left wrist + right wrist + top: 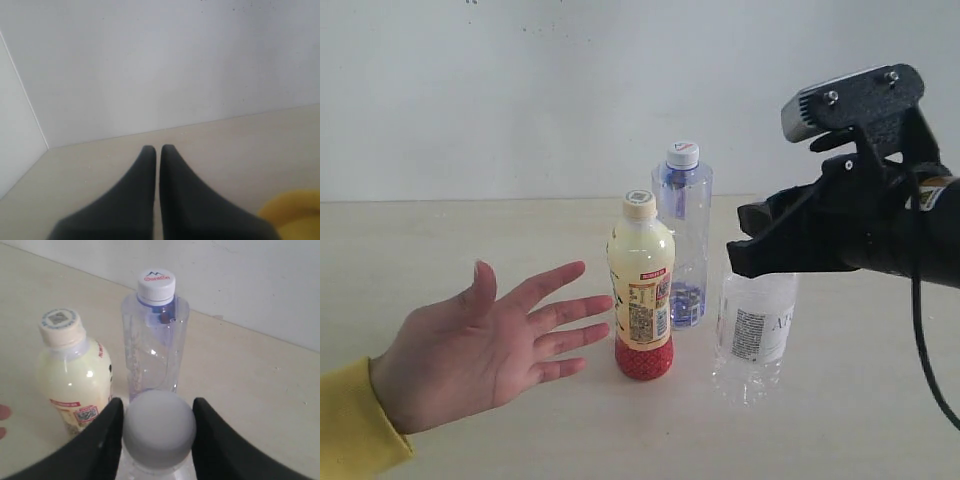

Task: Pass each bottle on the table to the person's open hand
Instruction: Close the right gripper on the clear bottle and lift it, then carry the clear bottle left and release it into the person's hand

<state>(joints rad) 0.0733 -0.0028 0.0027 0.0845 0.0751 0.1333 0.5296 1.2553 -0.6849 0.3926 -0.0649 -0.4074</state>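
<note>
Three bottles stand close together on the table (430, 240). The yellowish bottle (641, 290) (75, 375) with a red base is nearest the person's open hand (490, 345), whose palm faces the camera just to its left. Behind it stands the tall bluish-clear bottle (683, 230) (155, 340). My right gripper (750, 252) (157, 402) is shut on the white cap of the shorter clear bottle (755, 330) (159, 427), one finger on each side; the bottle leans slightly. My left gripper (158, 148) is shut on nothing, high over bare table, and is out of the exterior view.
A yellow sleeve cuff (350, 425) (295, 217) lies at the front left of the table. A white wall (520, 90) closes off the table's far edge. The right arm's black body and camera mount (855, 100) hang over the right side.
</note>
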